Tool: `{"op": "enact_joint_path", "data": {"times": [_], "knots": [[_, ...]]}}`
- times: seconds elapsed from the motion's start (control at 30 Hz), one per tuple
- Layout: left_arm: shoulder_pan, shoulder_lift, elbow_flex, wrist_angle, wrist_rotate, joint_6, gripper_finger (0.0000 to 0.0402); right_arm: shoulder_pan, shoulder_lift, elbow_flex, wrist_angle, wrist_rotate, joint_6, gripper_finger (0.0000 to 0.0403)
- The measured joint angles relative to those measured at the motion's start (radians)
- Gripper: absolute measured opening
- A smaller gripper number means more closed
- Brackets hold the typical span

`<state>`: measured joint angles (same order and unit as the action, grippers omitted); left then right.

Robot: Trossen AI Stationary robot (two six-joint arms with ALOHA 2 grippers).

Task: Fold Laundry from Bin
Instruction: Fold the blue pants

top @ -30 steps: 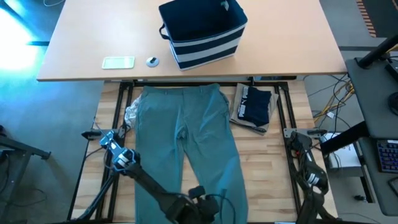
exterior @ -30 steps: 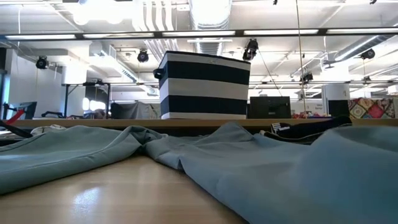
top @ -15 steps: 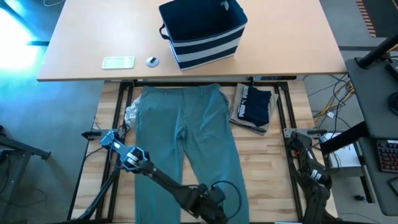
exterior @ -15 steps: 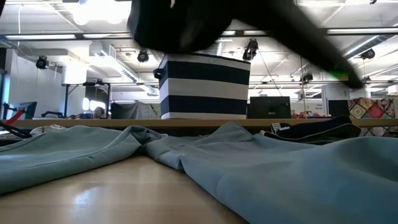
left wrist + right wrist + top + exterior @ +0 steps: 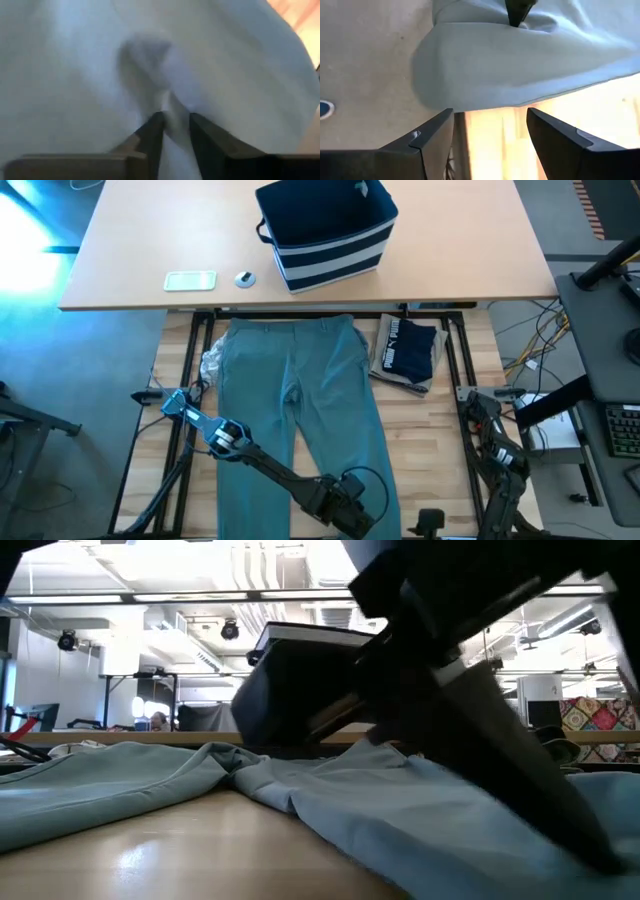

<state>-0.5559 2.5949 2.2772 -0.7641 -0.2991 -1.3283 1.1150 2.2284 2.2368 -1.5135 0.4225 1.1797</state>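
Seen only from the left wrist: left gripper (image 5: 171,131) closing on one teal trouser leg (image 5: 165,65); right gripper (image 5: 490,132) partly open.

Teal-green trousers (image 5: 300,395) lie flat, a fold between the left gripper's closing fingers. The striped navy bin (image 5: 325,232) stands upright, well beyond it.

One teal-green pair of trousers (image 5: 300,400) lies spread flat. One dark navy garment with white print (image 5: 411,348) sits folded on one tan garment (image 5: 383,360). One grey-white patterned piece (image 5: 212,361) shows beside the trousers. One striped bin (image 5: 328,232) stands on the table (image 5: 480,250), with one pale flat card (image 5: 190,280) and one small round object (image 5: 245,278). Two arms, each with one end effector.
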Motion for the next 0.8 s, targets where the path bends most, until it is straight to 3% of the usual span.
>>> {"op": "enact_joint_path", "data": {"times": [0.13,0.33,0.67,0.8], "knots": [[-0.002,0.005,0.001,0.003,0.014,-0.014,0.0012,-0.003,-0.046,-0.068,0.0,0.0,-0.018,0.0233],[-0.013,-0.064,-0.001,-0.058,0.028,-0.009,0.0002,-0.009,-0.15,-0.271,0.067,-0.005,-0.02,0.0213],[-0.054,-0.146,-0.001,-0.234,0.055,-0.032,0.0,-0.097,-0.349,-0.761,0.576,-0.002,-0.156,0.021],[-0.063,-0.133,-0.004,-0.196,0.054,-0.099,0.0,-0.138,-0.379,-0.898,0.631,-0.008,-0.19,0.021]]}}
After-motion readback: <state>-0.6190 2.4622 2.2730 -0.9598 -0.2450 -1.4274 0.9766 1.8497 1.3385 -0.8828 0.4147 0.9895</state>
